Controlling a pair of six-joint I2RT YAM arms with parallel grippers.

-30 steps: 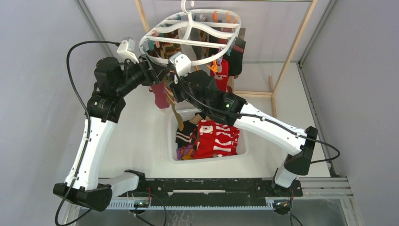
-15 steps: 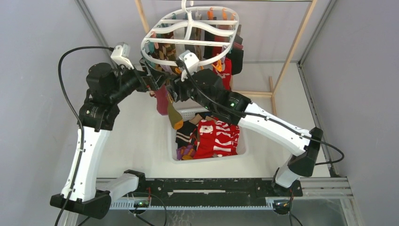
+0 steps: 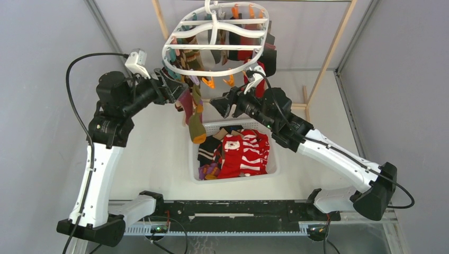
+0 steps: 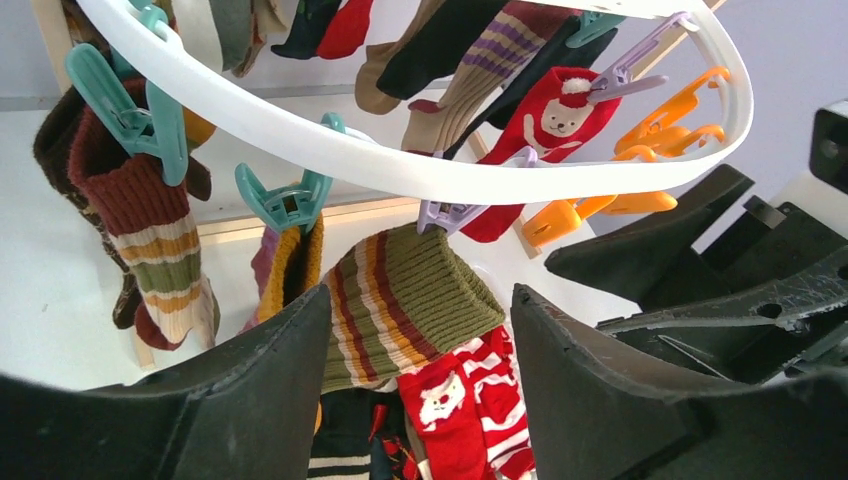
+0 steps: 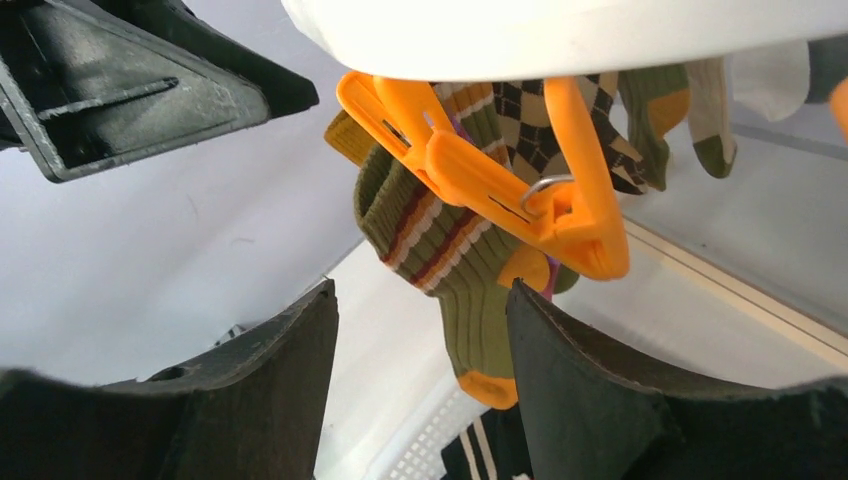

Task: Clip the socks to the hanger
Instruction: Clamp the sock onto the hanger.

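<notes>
The white oval hanger [image 3: 212,67] hangs above the table with several socks clipped round its rim. A green striped sock with an orange toe [image 3: 197,119] hangs from a purple clip [image 4: 447,212] on the near rim [image 4: 400,170]. My left gripper [image 3: 172,87] is at the rim's left side, open, and the green sock's cuff [image 4: 410,300] shows beyond its gap [image 4: 420,290]. My right gripper [image 3: 222,106] is open below the near rim [image 5: 560,25], apart from the green sock [image 5: 450,260] and under an empty orange clip [image 5: 480,170].
A white slotted basket [image 3: 193,159] under the hanger holds more socks, among them a red Santa one [image 3: 241,153]. A bare wooden frame [image 3: 331,50] stands behind and to the right. Grey walls close both sides.
My right gripper opened and drew back to the right, away from the rim. The green sock now hangs free from its clip. The hanger swung back; the left arm pulled slightly left.
</notes>
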